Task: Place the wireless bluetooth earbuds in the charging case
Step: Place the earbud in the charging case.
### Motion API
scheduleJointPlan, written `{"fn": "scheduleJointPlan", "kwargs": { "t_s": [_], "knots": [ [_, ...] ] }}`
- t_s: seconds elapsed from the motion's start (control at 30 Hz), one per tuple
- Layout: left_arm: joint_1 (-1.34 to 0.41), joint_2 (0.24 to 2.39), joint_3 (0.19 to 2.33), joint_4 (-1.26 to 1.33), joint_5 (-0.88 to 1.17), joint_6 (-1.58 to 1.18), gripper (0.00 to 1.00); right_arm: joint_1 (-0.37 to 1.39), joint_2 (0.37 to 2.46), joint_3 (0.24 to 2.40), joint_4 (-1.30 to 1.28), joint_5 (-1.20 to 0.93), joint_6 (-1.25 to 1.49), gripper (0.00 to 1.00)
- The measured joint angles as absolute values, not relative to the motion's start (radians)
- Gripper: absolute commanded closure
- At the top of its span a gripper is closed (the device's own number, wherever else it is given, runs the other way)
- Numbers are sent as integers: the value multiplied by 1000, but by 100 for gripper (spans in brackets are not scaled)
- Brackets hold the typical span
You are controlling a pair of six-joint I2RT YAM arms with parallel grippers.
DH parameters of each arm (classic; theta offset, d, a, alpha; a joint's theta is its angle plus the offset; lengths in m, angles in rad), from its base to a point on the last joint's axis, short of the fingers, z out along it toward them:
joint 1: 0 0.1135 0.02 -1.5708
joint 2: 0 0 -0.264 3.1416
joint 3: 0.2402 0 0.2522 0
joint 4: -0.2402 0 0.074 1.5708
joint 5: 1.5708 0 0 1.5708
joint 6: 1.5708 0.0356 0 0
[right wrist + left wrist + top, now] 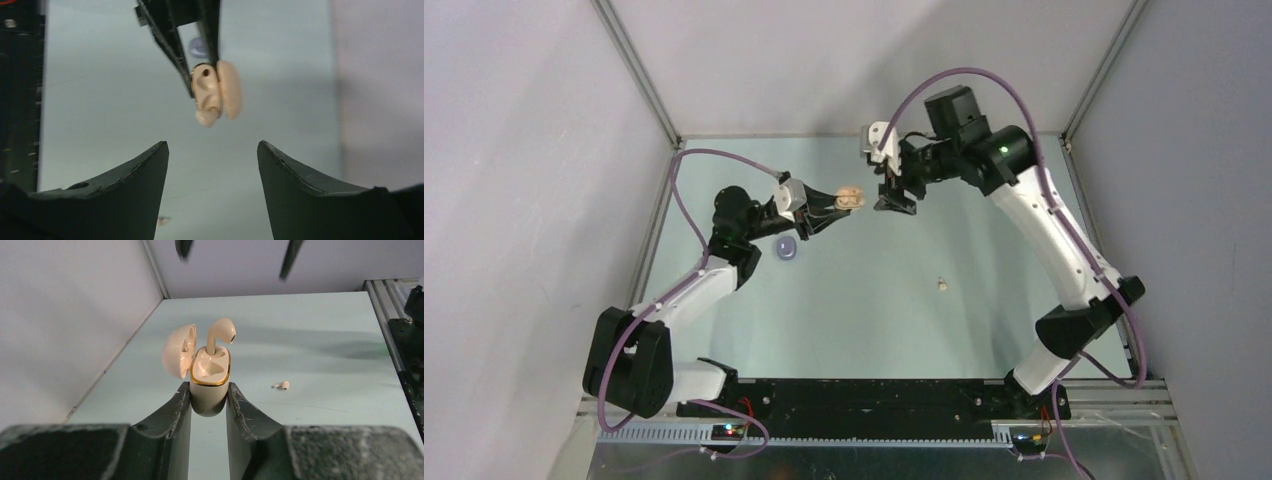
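Observation:
My left gripper (pixel 209 390) is shut on the lower body of a cream charging case (pixel 210 405), held above the table with its lid (pixel 177 350) swung open. One cream earbud (pixel 221 332) stands stem-down in one slot, its head sticking well out; the other slot looks empty. A second cream earbud (pixel 941 284) lies loose on the table, also seen past the case as the loose earbud (pixel 283 385). My right gripper (pixel 894 195) is open and empty, a short gap right of the case (pixel 851 197). From the right wrist, the case (pixel 206 92) hangs beyond the open right gripper (pixel 212 145).
A small lavender round object (pixel 786 248) lies on the table below the left wrist. Grey walls close in the pale green table (pixel 874 330) on the left, back and right. The black base rail (pixel 874 395) runs along the near edge.

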State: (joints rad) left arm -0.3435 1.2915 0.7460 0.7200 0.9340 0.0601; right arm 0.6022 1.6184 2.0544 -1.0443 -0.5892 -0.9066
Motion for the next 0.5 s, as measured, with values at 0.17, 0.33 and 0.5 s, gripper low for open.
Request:
{"fn": "scheduleJointPlan", "kwargs": {
  "t_s": [0.17,0.33,0.5],
  "knots": [
    [-342,1292,752,690,991,109,100,600,1680,2022,-1127,-659,-857,31],
    [-342,1292,752,659,1023,157,100,600,1681,2022,-1137,-684,-848,32],
    [-342,1292,752,636,1039,187,100,608,1689,2022,-1147,-685,-849,33]
  ]
}}
